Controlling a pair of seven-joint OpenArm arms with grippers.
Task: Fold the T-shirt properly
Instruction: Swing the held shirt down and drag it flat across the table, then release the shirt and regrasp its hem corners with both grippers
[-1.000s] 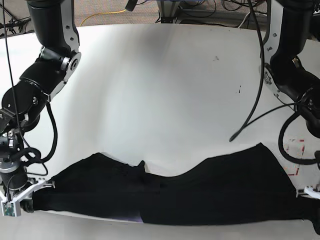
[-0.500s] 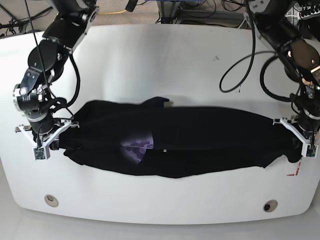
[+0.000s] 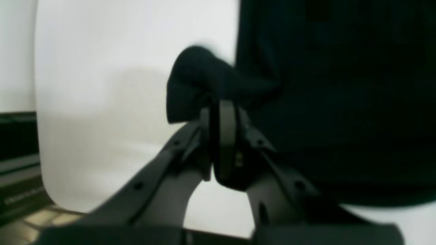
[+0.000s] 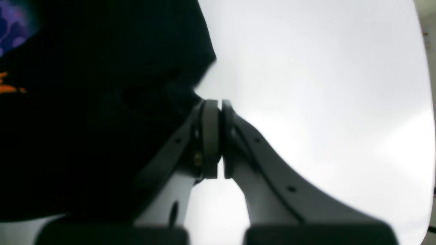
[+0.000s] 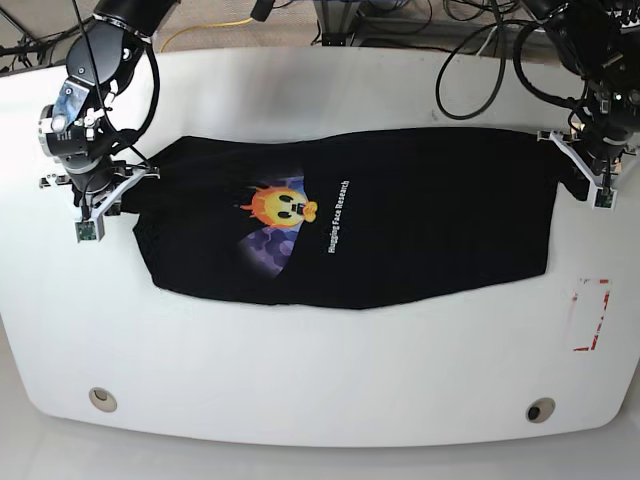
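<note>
Altogether one T-shirt (image 5: 400, 230), two grippers, left (image 5: 592, 170), right (image 5: 105, 198), both clamping it

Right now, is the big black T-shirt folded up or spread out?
Mostly spread out: the black cloth T-shirt lies wide across the white table, orange face print showing.

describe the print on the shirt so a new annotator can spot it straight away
Start at the white table; the black T-shirt lies spread across its middle, pinched at each end by the right gripper and left gripper. The print sits left of the shirt's centre in the base view: an orange-yellow smiling face over a purple shape, white lettering beside it, the only colour on the cloth.
</note>
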